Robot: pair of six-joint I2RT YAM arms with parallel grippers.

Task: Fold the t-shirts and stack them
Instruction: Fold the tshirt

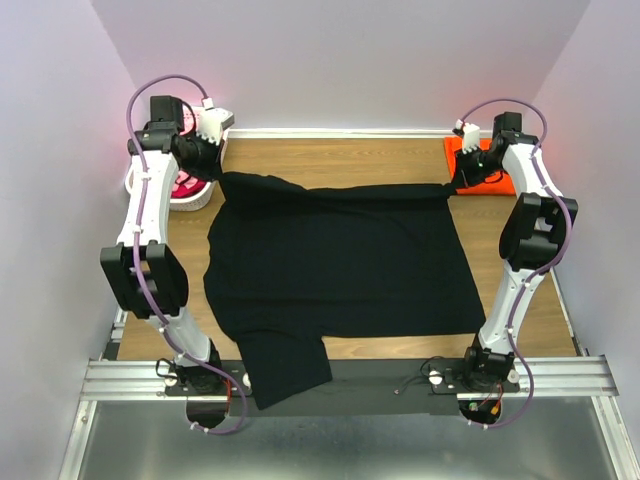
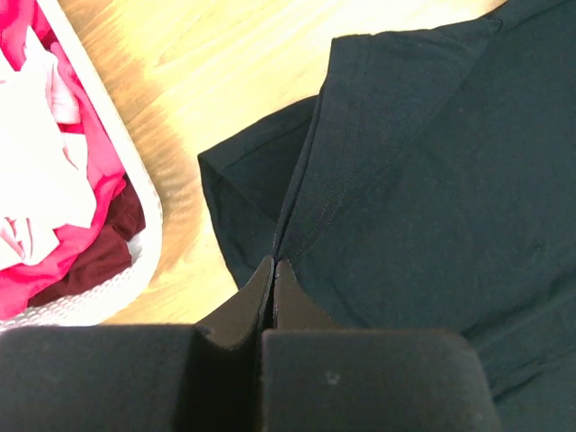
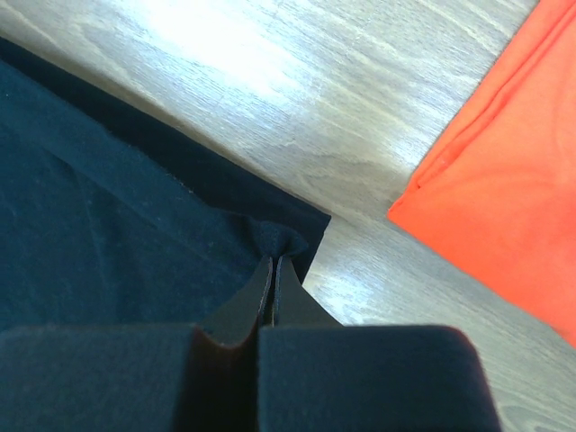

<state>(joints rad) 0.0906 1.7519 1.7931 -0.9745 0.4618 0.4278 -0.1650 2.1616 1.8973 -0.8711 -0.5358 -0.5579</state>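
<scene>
Left gripper (image 2: 273,270) and right gripper (image 3: 274,266) both clamped on far corners of black t-shirt (image 1: 340,265), probably holding that edge taut for the fold; orange t-shirt (image 3: 504,180) parked just right of right fingers (image 3: 290,295).

High rear camera overlooks the table (image 1: 350,155); wrist cameras closely share its black t-shirt (image 1: 340,260).

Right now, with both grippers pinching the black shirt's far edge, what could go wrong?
1. The right gripper pinches only the corner tip of the black shirt; it might slip out when pulled.
2. The shirt's near end hangs over the front rail and could snag there.
3. The left gripper sits close to the basket; a wide swing might bump it.
</scene>
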